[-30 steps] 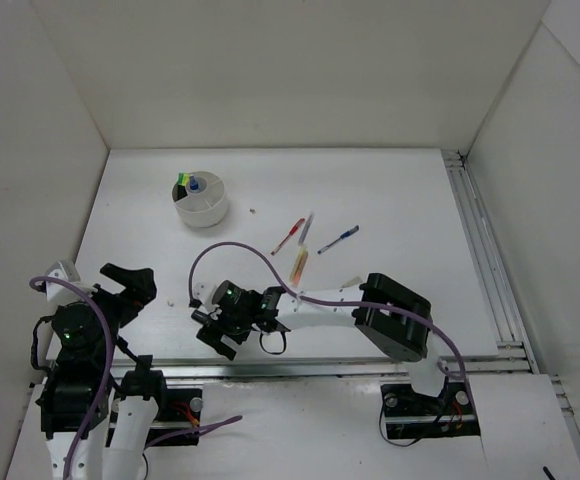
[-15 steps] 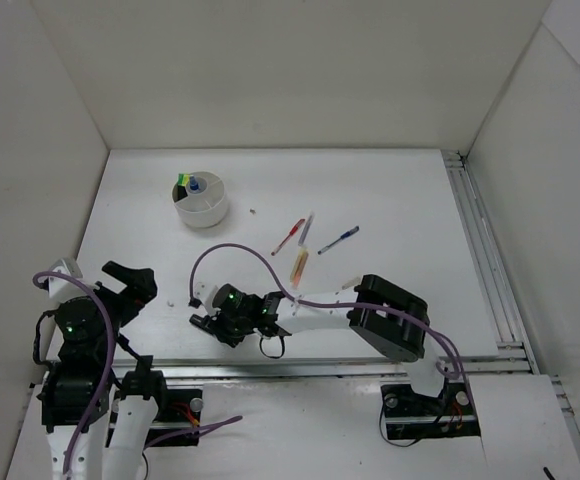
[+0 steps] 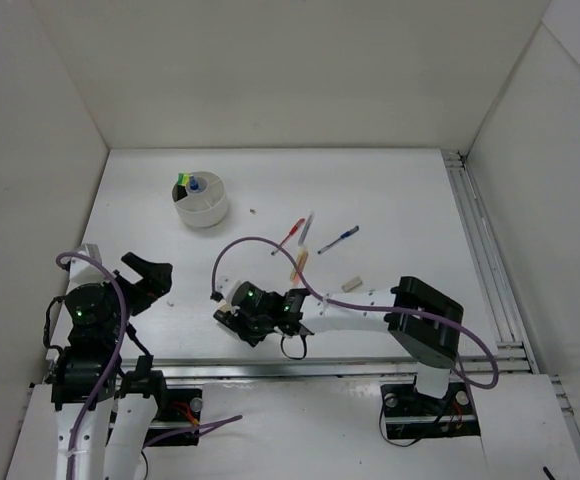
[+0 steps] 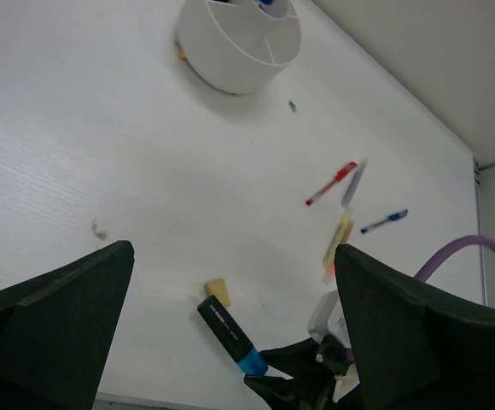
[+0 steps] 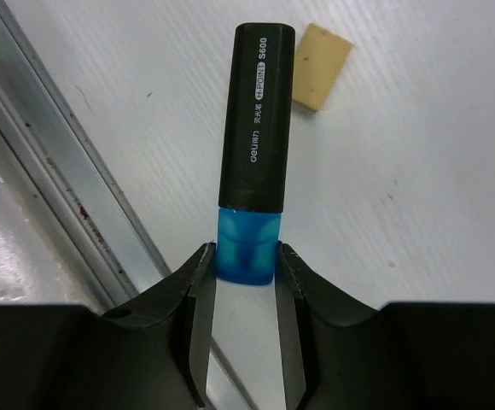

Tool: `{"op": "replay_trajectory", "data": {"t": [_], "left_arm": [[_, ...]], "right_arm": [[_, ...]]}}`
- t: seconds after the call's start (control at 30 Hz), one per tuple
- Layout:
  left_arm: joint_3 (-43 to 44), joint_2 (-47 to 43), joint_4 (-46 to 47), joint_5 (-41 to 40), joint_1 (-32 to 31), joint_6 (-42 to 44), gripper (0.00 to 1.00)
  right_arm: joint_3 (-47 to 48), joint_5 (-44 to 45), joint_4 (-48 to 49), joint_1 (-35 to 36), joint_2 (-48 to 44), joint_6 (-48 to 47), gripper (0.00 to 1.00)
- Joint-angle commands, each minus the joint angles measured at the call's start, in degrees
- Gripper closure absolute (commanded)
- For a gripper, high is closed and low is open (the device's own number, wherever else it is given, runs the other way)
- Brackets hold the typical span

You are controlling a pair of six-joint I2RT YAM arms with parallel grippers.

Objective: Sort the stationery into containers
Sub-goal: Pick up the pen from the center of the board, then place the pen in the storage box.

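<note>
Right gripper (image 5: 245,258), clamped on the blue-ended highlighter (image 5: 256,120), now sits further right, carry to the bowl (image 3: 203,214) pending; left gripper (image 4: 230,253) gapes empty.

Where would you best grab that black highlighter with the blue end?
Probably at the blue end, coming in along its length from that side, as the right gripper does, with its jaws on either side. The highlighter is straight and narrow enough to fit between them, and the beige eraser crowds the black end.
</note>
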Motion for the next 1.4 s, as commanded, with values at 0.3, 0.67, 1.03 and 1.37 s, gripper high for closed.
{"op": "replay_trajectory", "data": {"t": [0.3, 0.67, 1.03, 1.37], "left_arm": [[-5.1, 13.3, 34.1, 35.0, -11.5, 19.2, 0.00], [-0.1, 30.4, 32.2, 16.7, -47.8, 50.6, 0.00], [1.1, 36.9, 34.4, 14.7, -51.9, 54.4, 0.07], [5.7, 44.0, 34.7, 16.8, -54.6, 57.4, 0.29]], "right_arm": [[3.8, -38.3, -27.7, -23.7, -16.2, 16.4, 0.99], [7.7, -55.2, -45.2, -33.8, -15.8, 15.4, 1.00], [8.1, -56.9, -47.3, -36.2, -17.8, 17.4, 1.00], [9.6, -56.9, -47.5, -35.6, -16.9, 17.9, 1.00]]}}
